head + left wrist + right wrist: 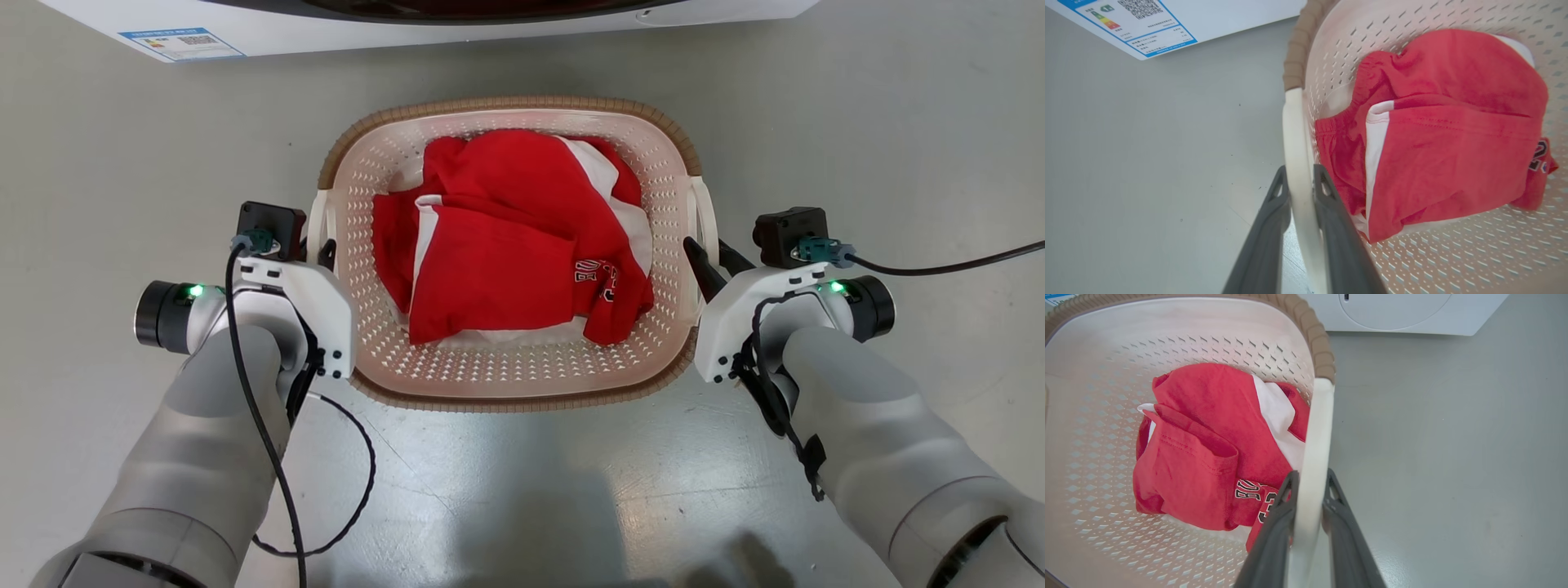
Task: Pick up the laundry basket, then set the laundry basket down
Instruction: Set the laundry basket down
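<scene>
**Both grippers clamped on the basket handles**

So the laundry basket (506,402) sits on the grey floor (857,122) right in front of the white washer (408,24), between the two arms. The left gripper (1298,171) has its two dark fingers squeezed onto the white left handle (1294,134), one finger on each side. It's the same deal on the other side: the right gripper (1310,475) is pinched tight on the right handle (1321,416). Inside there's a crumpled red and white garment (506,245) with some lettering on it. Honestly can't tell from the head view whether the basket is resting on the floor or just off it.
</scene>
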